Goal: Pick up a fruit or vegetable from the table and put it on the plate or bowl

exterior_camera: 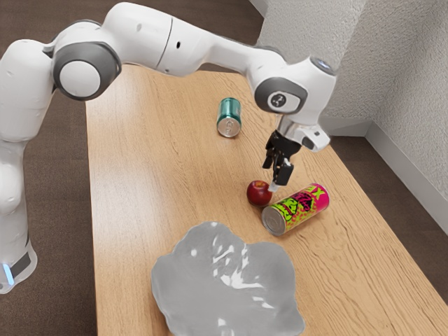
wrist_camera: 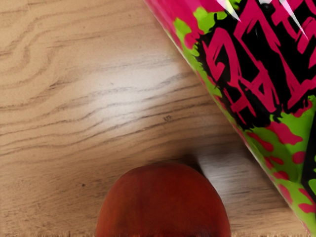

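Step in hand: approach to grasp; nothing lifted yet.
Gripper (exterior_camera: 273, 175): hangs directly over the apple, pointing down at the desk (exterior_camera: 154, 182).
Fingers (exterior_camera: 282, 171): spread apart, pinching nothing; one tip low beside the apple on the exterior view's right, the other higher above it.
Apple (exterior_camera: 259, 192): red, resting on the desk, close under the hand in the wrist view (wrist_camera: 163, 202).
Pink-and-green can (exterior_camera: 295, 208): lying on its side just beside the apple, toward the exterior view's right; contact between the two cannot be told.
Teal can (exterior_camera: 229, 117): lying on its side, well apart from the apple, farther up the desk.
Plate (exterior_camera: 227, 294): grey, wavy-edged, nothing on it, near the desk's front edge, apart from the apple.
Progress: judged early; pick not made, placement not begun.
Next move calls for: lowering until both fingers straddle the apple, then closing on it from two sides.
Risk: judged narrow room on the can side; lower finger could nudge the can or roll the apple.
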Action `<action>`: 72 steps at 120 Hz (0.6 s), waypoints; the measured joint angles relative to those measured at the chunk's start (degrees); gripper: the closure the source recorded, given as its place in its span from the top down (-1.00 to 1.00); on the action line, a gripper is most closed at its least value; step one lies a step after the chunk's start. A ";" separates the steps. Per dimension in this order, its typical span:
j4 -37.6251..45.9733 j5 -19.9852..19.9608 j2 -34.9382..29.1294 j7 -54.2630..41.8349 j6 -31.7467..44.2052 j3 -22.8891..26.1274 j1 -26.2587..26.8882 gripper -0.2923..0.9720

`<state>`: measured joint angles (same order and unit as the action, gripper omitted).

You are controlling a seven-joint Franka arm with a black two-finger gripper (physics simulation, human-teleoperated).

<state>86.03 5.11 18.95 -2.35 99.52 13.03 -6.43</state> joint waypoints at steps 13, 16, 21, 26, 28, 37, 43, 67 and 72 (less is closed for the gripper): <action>1.03 -0.04 -0.01 -0.23 0.18 -0.48 -0.09 0.54; 1.12 -0.05 0.06 -0.27 0.23 -0.50 -0.08 0.54; 1.20 -0.10 0.12 -0.34 0.32 -0.53 -0.01 0.54; 1.27 -0.15 0.18 -0.39 0.45 -0.53 0.05 0.54; 1.31 -0.16 0.20 -0.41 0.50 -0.53 0.06 0.54; 1.46 -0.27 0.31 -0.49 0.67 -0.51 0.16 0.54; 1.50 -0.35 0.33 -0.52 0.77 -0.49 0.22 0.54; 2.19 -1.20 0.42 -0.60 0.98 -0.46 0.35 0.54; 2.41 -1.47 0.47 -0.62 1.01 -0.46 0.35 0.54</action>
<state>88.44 3.64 19.41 -2.97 100.53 12.57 -6.07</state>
